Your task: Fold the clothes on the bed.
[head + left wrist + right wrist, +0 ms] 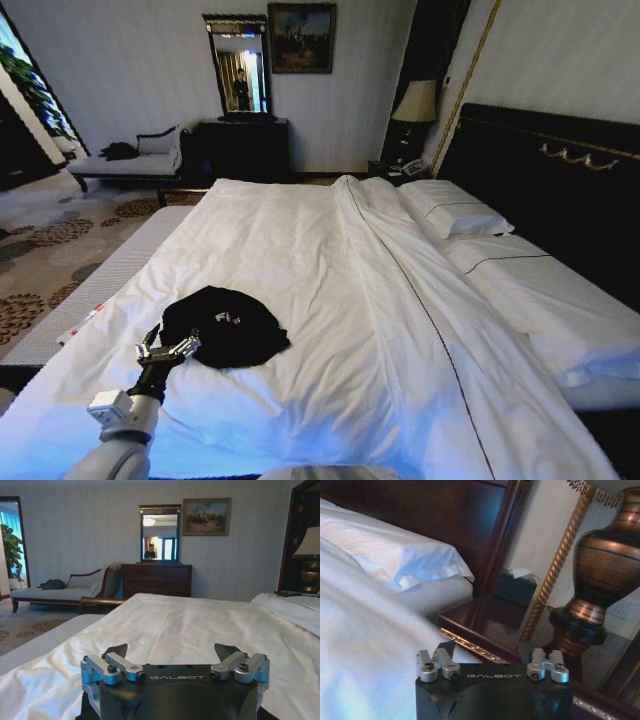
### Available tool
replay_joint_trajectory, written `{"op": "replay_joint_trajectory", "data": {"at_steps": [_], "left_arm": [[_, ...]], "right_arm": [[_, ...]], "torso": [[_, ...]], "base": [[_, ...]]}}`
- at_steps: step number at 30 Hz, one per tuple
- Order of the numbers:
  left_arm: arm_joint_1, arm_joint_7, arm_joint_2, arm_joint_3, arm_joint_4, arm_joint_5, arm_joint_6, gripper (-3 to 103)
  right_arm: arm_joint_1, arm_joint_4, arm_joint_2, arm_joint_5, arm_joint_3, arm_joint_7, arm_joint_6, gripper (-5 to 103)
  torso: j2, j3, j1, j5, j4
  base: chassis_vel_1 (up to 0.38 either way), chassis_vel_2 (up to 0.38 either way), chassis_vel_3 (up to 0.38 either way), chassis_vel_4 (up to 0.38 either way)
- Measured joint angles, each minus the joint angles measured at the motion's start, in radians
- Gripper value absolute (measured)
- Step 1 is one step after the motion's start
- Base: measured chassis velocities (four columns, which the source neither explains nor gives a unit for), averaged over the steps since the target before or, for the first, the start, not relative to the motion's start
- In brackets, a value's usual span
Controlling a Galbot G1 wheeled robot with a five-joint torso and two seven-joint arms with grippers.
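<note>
The clothes are a black T-shirt (225, 325) with small white lettering, lying crumpled on the white duvet of the bed (330, 290) near its front left. My left gripper (168, 349) hovers at the shirt's near left edge, open, with nothing between its fingers. In the left wrist view the same gripper (172, 652) looks out low over the duvet, its dark fingertips (118, 650) spread apart. My right gripper (492, 647) is open beside the bed's near side, by a dark nightstand (485, 617).
White pillows (455, 210) lie against the dark headboard (560, 170). A brass lamp (607, 565) stands on the nightstand. A chaise (130, 160) with a dark heap, a dresser (243, 148) and a mirror line the far wall. Patterned carpet (50, 240) runs left of the bed.
</note>
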Motion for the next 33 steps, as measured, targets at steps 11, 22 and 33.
{"op": "replay_joint_trajectory", "data": {"at_steps": [11,22,33], "left_arm": [[0.002,0.000,-0.004,0.009,-0.007,0.010,-0.002,99],[0.038,0.008,-0.034,0.000,-0.023,0.026,-0.021,99],[0.060,0.015,-0.049,-0.009,-0.021,0.034,-0.039,99]], "right_arm": [[-0.041,0.138,0.000,0.059,0.118,-0.098,0.165,100],[-0.012,0.349,-0.053,0.078,0.044,-0.324,0.153,100],[0.081,0.395,-0.081,-0.077,-0.109,-0.355,-0.004,100]], "torso": [[0.000,0.000,0.000,0.0001,-0.0002],[0.000,0.000,0.000,-0.0001,0.0001],[0.000,0.000,0.000,0.0000,0.0000]], "base": [[0.000,0.000,0.000,0.000],[0.000,0.000,0.000,0.000],[0.000,0.000,0.000,0.000]]}}
